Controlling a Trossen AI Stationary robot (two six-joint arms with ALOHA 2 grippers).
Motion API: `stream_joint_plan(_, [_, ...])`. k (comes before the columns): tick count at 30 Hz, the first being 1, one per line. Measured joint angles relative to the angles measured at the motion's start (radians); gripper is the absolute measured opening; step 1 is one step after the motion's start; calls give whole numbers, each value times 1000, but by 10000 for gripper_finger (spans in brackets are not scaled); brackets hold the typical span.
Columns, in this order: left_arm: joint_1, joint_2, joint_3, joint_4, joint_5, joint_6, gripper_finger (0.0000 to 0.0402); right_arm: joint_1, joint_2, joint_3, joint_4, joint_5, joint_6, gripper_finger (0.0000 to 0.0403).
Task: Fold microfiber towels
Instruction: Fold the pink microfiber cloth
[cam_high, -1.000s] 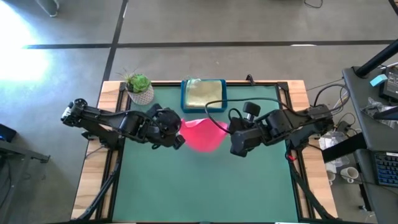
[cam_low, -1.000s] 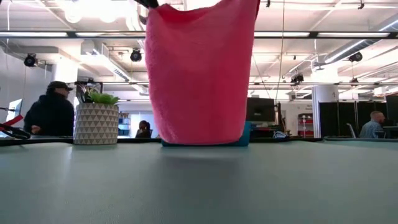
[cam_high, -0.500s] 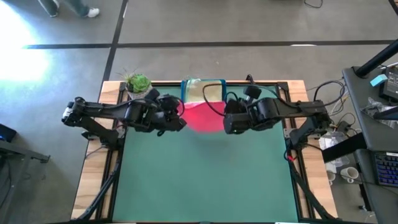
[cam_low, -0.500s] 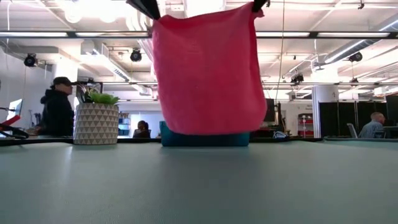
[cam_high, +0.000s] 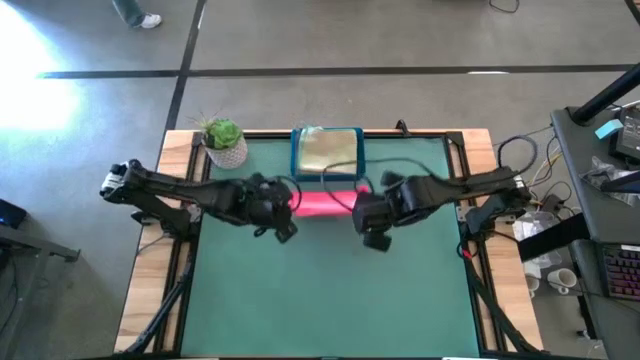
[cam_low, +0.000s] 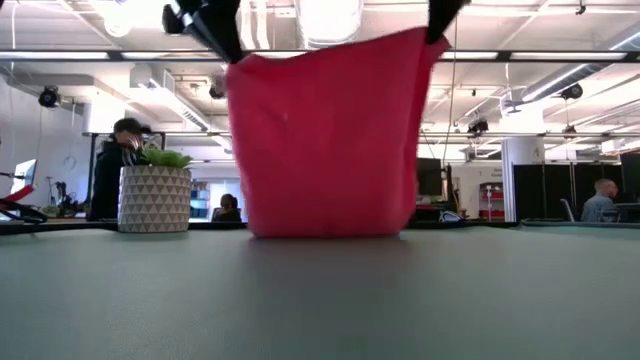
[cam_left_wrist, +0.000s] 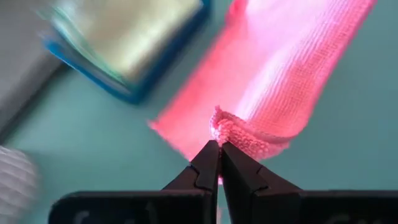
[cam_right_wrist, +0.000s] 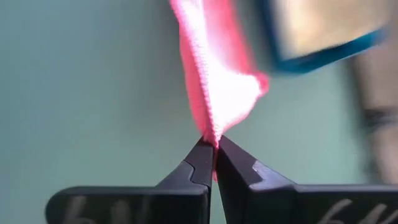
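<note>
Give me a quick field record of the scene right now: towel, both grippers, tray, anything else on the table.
towel: pink towel hanging between both grippers, lower edge at the table
left gripper: shut on one top corner of the towel
right gripper: shut on the other top corner
tray: blue tray at the far edge, a yellowish cloth in it
other: potted plant at the far left corner
background: person behind the plant, low view
</note>
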Motion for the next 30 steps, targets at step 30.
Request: stream_joint_plan(30, [-90, 53, -398, 444, 179, -392, 0, 3, 23, -517, 499, -499, 96, 8])
